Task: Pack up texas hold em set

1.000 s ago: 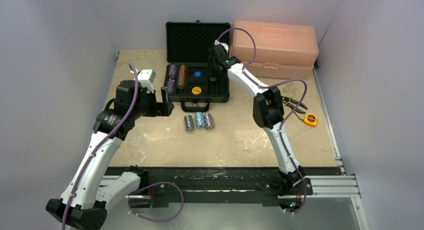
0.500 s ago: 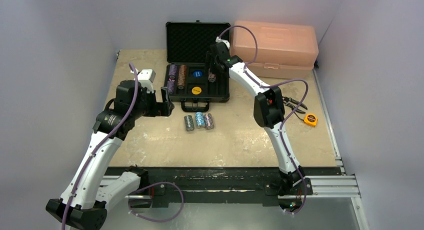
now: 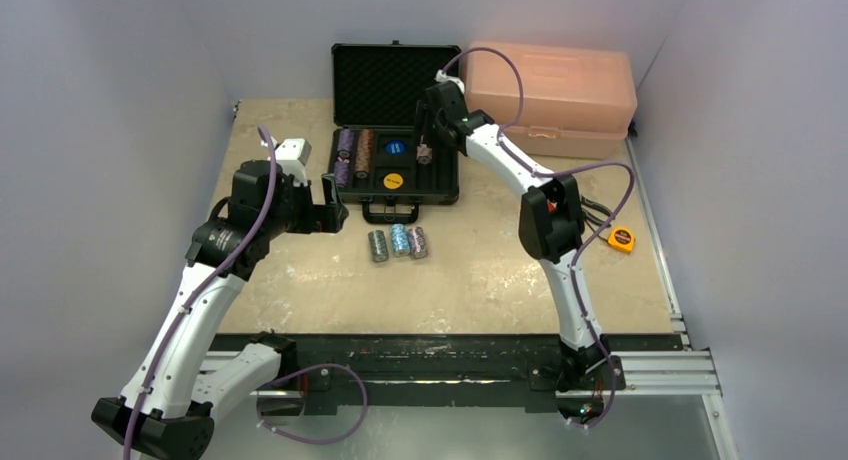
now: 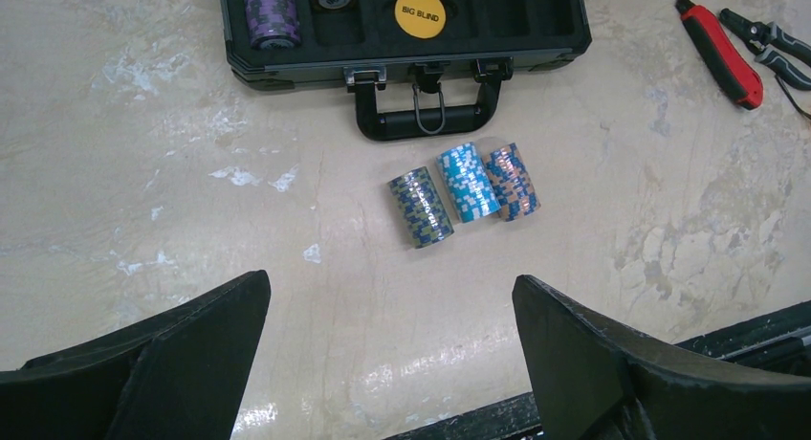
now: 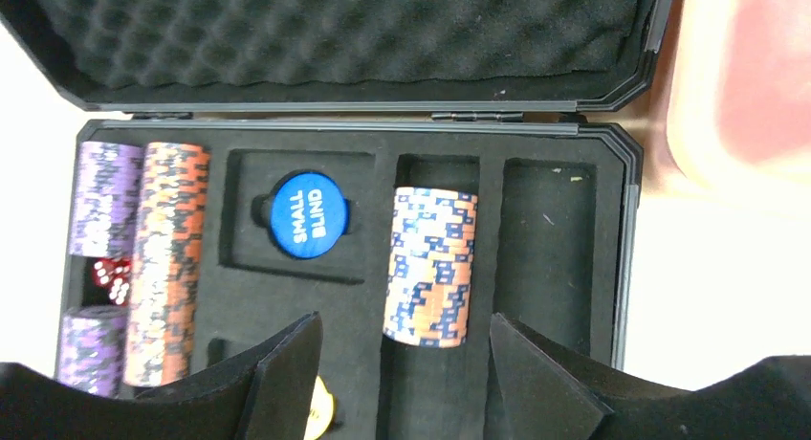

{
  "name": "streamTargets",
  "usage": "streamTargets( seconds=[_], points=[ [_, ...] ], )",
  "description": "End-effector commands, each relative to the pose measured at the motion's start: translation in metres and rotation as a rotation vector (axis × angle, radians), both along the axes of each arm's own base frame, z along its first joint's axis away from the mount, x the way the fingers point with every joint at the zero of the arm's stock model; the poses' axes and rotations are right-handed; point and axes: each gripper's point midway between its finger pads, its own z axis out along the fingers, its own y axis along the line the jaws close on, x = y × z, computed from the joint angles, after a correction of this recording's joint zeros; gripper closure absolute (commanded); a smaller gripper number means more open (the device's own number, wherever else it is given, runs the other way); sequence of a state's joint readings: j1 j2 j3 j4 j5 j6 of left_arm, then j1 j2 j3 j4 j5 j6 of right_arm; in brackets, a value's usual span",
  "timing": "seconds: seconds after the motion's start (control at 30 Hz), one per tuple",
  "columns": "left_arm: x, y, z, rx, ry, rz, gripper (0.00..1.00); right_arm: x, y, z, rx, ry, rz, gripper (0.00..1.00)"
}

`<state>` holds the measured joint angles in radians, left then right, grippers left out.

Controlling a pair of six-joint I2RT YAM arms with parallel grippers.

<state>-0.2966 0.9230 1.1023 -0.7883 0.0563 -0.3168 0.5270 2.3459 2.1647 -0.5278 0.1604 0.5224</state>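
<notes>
Top view, case (image 3: pixel 385 75): open at the far side of the counter (image 3: pixel 480 280), lid upright. The pink toolbox (image 3: pixel 550 90) sits just beside it on the right. Pliers (image 3: pixel 590 210) and tape measure (image 3: pixel 621 240) lie near the right arm.
Left wrist, left hand (image 4: pixel 390 287): released, empty, fingers wide above bare counter. Three chip stacks (image 4: pixel 464 193) lie side by side before the handle (image 4: pixel 427 120).
Right wrist, right hand (image 5: pixel 404 320): released, fingers parted over the tray, clear of the blue-orange stack (image 5: pixel 430 266) lying in its slot. Orange stack (image 5: pixel 170 268), dice (image 5: pixel 112 277) and blue disc (image 5: pixel 306 215) are to its left.
</notes>
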Motion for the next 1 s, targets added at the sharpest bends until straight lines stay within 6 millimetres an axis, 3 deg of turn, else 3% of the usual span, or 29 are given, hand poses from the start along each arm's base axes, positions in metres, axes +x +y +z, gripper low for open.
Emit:
streamTargets(
  seconds=[0.0, 0.2, 0.43, 0.97],
  points=[
    [0.005, 0.002, 0.008, 0.016, -0.035, -0.003, 0.00, -0.006, 0.004, 0.044, 0.059, -0.070, 0.042, 0.34],
    [0.005, 0.003, 0.007, 0.019, -0.032, -0.002, 0.00, -0.019, 0.008, 0.034, 0.061, -0.040, 0.072, 0.52],
    [0.005, 0.003, 0.006, 0.020, -0.029, -0.001, 0.00, -0.027, 0.013, 0.020, 0.061, -0.012, 0.079, 0.66],
    [0.005, 0.001, 0.007, 0.014, -0.028, -0.010, 0.01, -0.020, 0.017, -0.002, 0.052, 0.008, 0.060, 0.80]
  ],
)
